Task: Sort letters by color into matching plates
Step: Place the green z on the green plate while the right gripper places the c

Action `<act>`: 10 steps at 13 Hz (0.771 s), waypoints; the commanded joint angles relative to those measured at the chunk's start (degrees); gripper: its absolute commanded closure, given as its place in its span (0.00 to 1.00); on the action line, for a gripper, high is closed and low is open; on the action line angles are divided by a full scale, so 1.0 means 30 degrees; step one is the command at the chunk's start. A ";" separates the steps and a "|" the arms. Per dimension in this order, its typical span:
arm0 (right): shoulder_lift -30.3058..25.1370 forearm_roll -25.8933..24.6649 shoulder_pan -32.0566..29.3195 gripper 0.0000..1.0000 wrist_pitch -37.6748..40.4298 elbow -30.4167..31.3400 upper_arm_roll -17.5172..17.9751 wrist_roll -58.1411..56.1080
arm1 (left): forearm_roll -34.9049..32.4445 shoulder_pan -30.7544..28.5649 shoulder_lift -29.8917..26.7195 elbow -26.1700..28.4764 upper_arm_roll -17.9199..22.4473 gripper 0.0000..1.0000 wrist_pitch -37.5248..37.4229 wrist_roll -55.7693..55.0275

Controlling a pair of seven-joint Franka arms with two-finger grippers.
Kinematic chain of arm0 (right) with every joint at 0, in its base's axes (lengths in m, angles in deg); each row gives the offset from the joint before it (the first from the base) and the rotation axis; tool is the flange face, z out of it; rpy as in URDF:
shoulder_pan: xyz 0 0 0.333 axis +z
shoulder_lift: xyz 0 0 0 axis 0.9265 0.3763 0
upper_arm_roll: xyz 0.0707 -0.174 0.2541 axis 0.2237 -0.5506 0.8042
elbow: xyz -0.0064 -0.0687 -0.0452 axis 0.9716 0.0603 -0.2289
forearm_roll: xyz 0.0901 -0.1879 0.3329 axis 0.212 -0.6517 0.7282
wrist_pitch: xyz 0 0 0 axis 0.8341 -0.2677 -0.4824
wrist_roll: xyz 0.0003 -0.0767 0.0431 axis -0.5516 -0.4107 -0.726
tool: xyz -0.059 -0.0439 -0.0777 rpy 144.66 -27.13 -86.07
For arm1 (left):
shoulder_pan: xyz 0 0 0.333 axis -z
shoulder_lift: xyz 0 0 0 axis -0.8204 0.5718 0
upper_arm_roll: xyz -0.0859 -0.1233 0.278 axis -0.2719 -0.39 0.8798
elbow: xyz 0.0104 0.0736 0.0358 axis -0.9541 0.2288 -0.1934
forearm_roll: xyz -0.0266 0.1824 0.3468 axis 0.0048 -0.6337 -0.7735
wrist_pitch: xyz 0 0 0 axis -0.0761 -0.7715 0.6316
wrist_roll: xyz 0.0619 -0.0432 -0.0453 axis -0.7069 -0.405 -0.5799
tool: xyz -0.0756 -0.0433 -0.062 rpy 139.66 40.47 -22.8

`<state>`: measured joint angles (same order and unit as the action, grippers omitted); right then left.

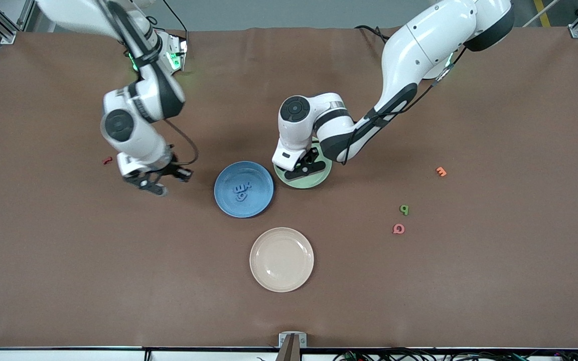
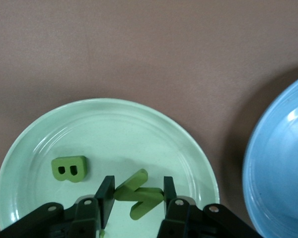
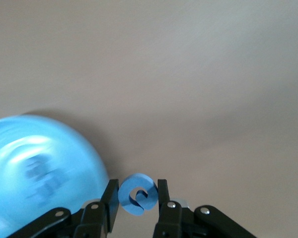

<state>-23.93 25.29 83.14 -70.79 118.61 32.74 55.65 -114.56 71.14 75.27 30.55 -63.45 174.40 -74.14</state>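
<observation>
The right claw (image 1: 154, 186) hung over bare desk (image 1: 68, 281) beside the blue plate (image 1: 244, 189); only its wrist view showed a blue letter (image 3: 137, 194) pinched between its fingers. The left claw (image 1: 303, 165) sat over the green plate (image 1: 303, 175), closed on a green letter (image 2: 140, 194) beside a green B (image 2: 70, 168). One green letter (image 1: 404, 209) lay toward the left arm's end, with open desk around it.

The front view looks down from a high camera across the table (image 1: 68, 281), facing both arm bases along its upper edge, and takes in the whole tabletop.

The left wrist view looks down close past its own fingers (image 2: 105, 197) onto the green plate (image 2: 154, 124), with the blue plate (image 2: 283, 163) at its edge.

The right wrist view looks closely at bare table and the same blue plate (image 3: 39, 153), which all three views share.
</observation>
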 commanded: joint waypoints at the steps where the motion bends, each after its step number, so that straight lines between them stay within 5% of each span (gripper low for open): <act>1: 0.1585 0.0303 0.2615 1.00 -0.0006 -0.2141 -0.0374 0.4277 | 0.0239 0.0229 0.0105 -0.0599 0.0231 0.00 -0.0335 0.0317; 5: 0.3173 0.0098 0.3708 0.97 0.0111 -0.3877 -0.0404 0.6138 | 0.0297 -0.0619 -0.0539 -0.0130 0.0115 0.00 -0.0422 0.0463; 6: 0.3233 0.0126 0.3708 0.65 0.0227 -0.4052 -0.0404 0.6109 | 0.0297 -0.1057 -0.0802 0.0160 0.0056 0.00 -0.0422 0.0869; 7: 0.3378 0.0127 0.3737 0.01 0.0257 -0.4170 -0.0404 0.6167 | 0.0297 -0.1758 -0.1182 0.0743 -0.0205 0.00 -0.0422 0.1541; 10: 0.3380 0.0068 0.3708 0.00 0.0344 -0.4463 -0.0404 0.6109 | -0.0022 -0.5850 -0.1449 0.2879 -0.2981 0.00 -0.0422 0.3213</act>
<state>-14.09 25.35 94.06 -70.83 106.93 31.64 73.28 -114.56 61.39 73.71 33.01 -67.44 173.29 -67.24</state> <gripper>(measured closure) 0.379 0.000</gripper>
